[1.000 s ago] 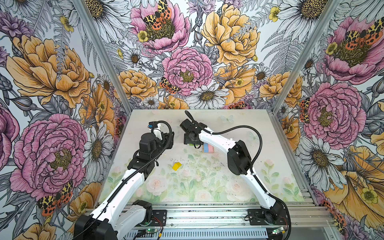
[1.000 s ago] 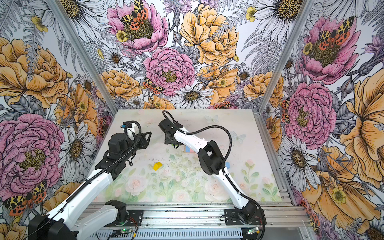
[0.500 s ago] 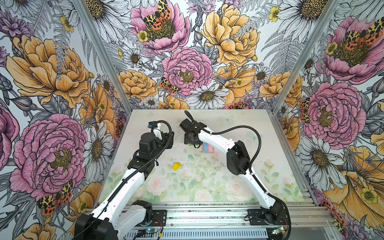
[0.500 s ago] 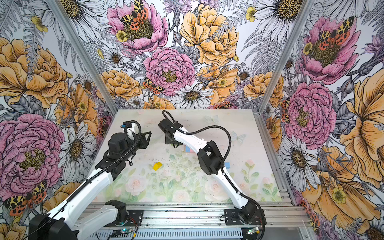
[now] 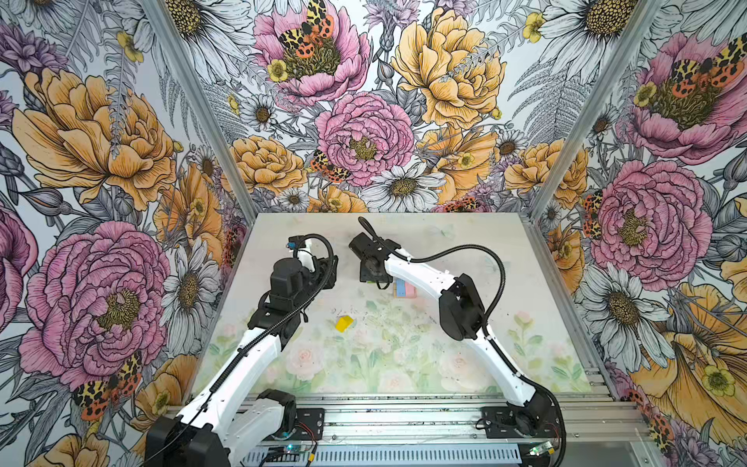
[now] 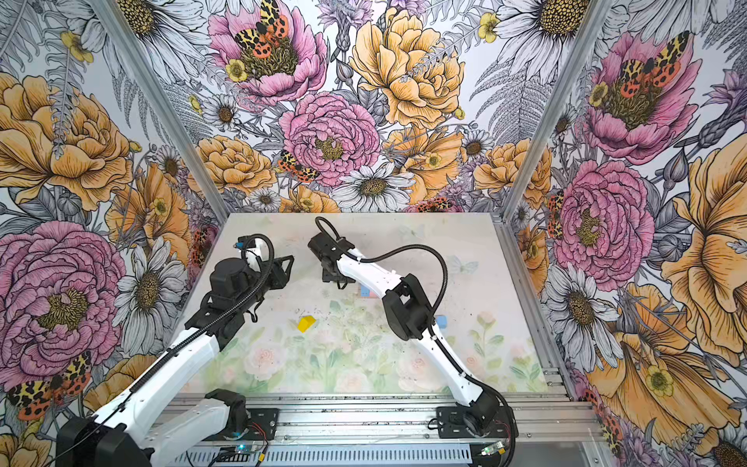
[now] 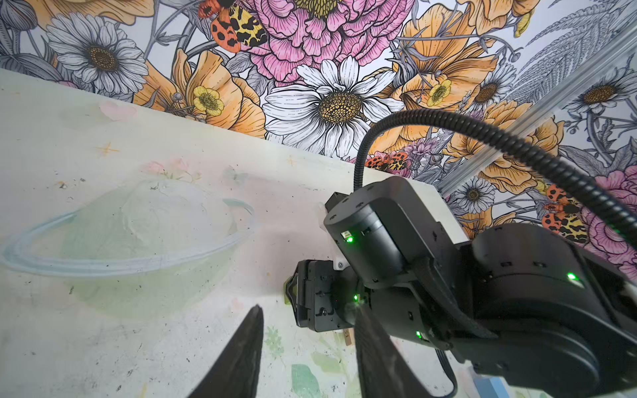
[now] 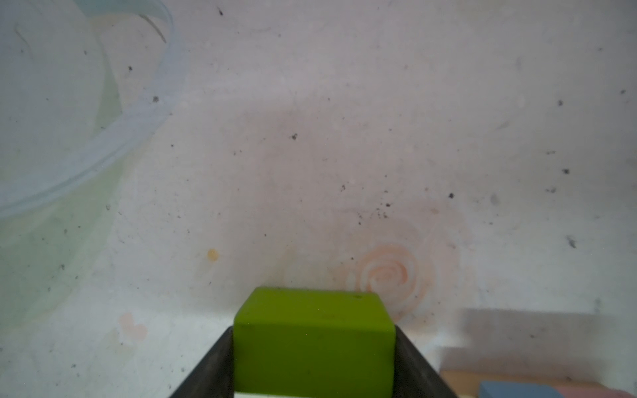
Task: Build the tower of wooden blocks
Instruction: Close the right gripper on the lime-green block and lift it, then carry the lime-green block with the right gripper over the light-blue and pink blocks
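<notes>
Toward the far half of the bench (image 5: 444,238), the right pincer (image 8: 313,348) has its fingers (image 8: 213,361) pressed on both sides of the green brick (image 8: 312,320); whether the brick rests on the bench cannot be told. Just beside it lies the started tower: a tan plank (image 8: 458,379) carrying a blue brick (image 5: 400,288) and a pink brick (image 5: 410,291) side by side, partly covered in both top views by the right forearm (image 5: 420,279). The yellow roof piece (image 5: 344,323) lies alone nearer the bench's middle. The blue cube (image 6: 441,321) shows in a top view just beside the right elbow (image 6: 406,311). The left pincer (image 7: 308,310) stands part open and empty, with the right wrist (image 7: 396,241) close ahead of it. Floral walls (image 5: 364,121) enclose the bench.
</notes>
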Available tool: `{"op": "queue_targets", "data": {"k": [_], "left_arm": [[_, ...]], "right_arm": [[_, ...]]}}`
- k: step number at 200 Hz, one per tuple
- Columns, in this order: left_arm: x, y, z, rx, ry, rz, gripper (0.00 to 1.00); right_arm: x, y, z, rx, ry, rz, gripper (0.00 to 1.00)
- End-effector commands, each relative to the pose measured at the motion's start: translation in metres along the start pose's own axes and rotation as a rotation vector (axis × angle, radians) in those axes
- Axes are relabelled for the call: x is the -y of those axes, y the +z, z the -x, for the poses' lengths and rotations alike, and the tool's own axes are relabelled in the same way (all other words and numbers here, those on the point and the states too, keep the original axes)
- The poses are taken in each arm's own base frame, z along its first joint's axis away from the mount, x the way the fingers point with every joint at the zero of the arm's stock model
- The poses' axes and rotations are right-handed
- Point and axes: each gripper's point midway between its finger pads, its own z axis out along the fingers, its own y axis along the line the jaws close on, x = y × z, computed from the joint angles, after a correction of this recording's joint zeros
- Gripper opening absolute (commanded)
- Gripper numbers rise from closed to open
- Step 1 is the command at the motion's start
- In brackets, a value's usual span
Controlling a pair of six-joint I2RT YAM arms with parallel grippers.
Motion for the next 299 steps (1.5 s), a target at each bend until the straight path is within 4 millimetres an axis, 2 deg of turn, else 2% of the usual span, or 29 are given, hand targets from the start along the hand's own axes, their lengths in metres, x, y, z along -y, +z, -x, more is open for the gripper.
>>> {"op": "queue_targets", "data": {"k": [1, 41, 60, 121, 123, 126, 152, 195, 230, 264, 299], "left_arm": [[-0.002, 0.002, -0.004, -0.005, 0.006, -0.012, 0.44], [-0.002, 0.001, -0.004, -0.003, 0.006, -0.011, 0.45], [-0.001, 0.001, -0.004, -0.004, 0.007, -0.012, 0.45], [-0.001, 0.001, -0.004, -0.005, 0.005, -0.014, 0.45], [-0.001, 0.001, -0.004, -0.006, 0.005, -0.014, 0.44], [-0.001, 0.001, -0.004, -0.005, 0.005, -0.014, 0.44], [0.0, 0.001, -0.004, -0.006, 0.003, -0.016, 0.44], [0.0, 0.001, -0.004, -0.005, 0.004, -0.016, 0.44], [0.0, 0.001, -0.003, -0.006, 0.006, -0.015, 0.44], [0.001, 0.001, -0.004, -0.007, 0.006, -0.019, 0.44], [0.001, 0.003, -0.005, -0.013, 0.002, -0.022, 0.44]], "right_arm": [[0.001, 0.007, -0.001, -0.008, -0.001, -0.011, 0.57], [-0.003, 0.006, -0.003, -0.018, -0.018, 0.008, 0.37], [-0.008, -0.001, -0.002, -0.017, -0.032, 0.029, 0.31], [-0.012, -0.032, 0.001, -0.002, -0.086, 0.055, 0.25], [-0.02, -0.035, -0.007, -0.004, -0.104, 0.063, 0.24], [-0.023, -0.038, -0.009, -0.005, -0.113, 0.067, 0.24], [-0.027, -0.05, -0.012, -0.009, -0.122, 0.092, 0.22], [-0.032, -0.078, -0.004, 0.029, -0.129, 0.124, 0.22], [-0.021, -0.098, -0.003, 0.053, -0.116, 0.106, 0.22], [0.001, -0.117, -0.004, 0.078, -0.101, 0.062, 0.23], [0.019, -0.12, -0.012, 0.065, -0.087, 0.037, 0.23]]}}
